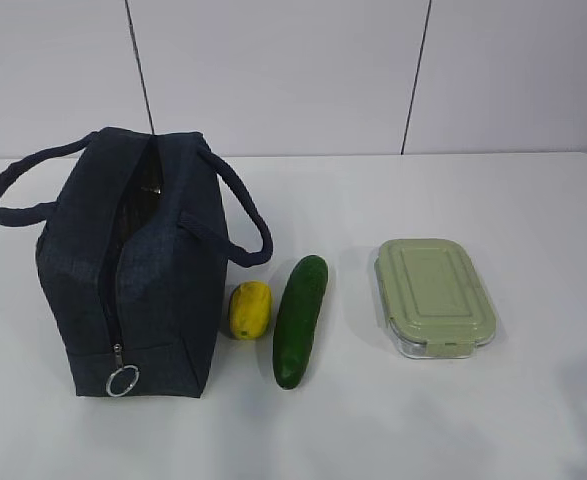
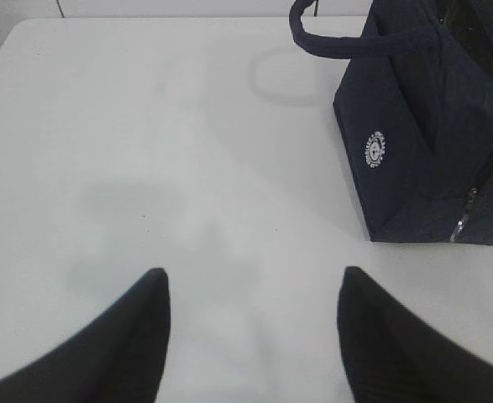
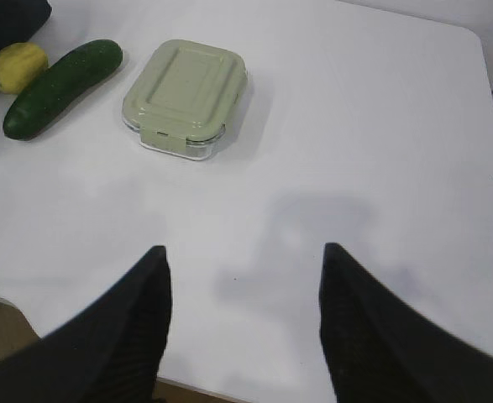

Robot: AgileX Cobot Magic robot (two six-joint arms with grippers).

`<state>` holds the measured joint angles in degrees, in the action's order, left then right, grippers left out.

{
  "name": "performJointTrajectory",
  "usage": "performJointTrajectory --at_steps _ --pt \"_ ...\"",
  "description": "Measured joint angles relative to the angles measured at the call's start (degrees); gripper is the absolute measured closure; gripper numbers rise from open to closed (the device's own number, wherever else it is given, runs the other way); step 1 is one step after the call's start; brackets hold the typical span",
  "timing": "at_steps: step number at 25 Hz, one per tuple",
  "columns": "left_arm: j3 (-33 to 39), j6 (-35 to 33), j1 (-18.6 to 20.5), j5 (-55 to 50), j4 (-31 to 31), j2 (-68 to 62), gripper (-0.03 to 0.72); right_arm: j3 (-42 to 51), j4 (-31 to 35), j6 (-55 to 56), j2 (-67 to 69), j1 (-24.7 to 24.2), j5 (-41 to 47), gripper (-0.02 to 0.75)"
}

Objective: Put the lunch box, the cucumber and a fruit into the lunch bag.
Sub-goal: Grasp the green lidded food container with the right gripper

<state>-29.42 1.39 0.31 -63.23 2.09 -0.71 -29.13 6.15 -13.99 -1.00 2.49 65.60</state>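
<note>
The navy lunch bag [image 1: 133, 270] stands on the left of the white table, its top zipper partly open and a silver ring pull [image 1: 123, 381] hanging at its near end. Beside it lie the yellow fruit [image 1: 250, 309], the dark green cucumber [image 1: 301, 320] and, further right, the lunch box [image 1: 435, 296] with its sage-green lid. Neither arm shows in the exterior view. My left gripper [image 2: 253, 281] is open over bare table, the lunch bag [image 2: 435, 134] up to its right. My right gripper [image 3: 244, 256] is open near the table's front edge, the lunch box [image 3: 186, 96], cucumber [image 3: 61, 86] and fruit [image 3: 17, 67] far ahead to its left.
The white table [image 1: 533, 200] runs back to a pale panelled wall [image 1: 293, 70]. The bag's two loop handles [image 1: 243, 215] stick out to either side. The table's front edge [image 3: 187, 388] lies just under my right gripper.
</note>
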Motion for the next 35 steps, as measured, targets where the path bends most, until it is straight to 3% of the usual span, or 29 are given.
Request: performJointTrajectory --at_steps 35 --pt "0.00 0.00 0.00 0.00 0.00 0.00 0.237 0.00 0.00 0.00 0.00 0.00 0.00 0.328"
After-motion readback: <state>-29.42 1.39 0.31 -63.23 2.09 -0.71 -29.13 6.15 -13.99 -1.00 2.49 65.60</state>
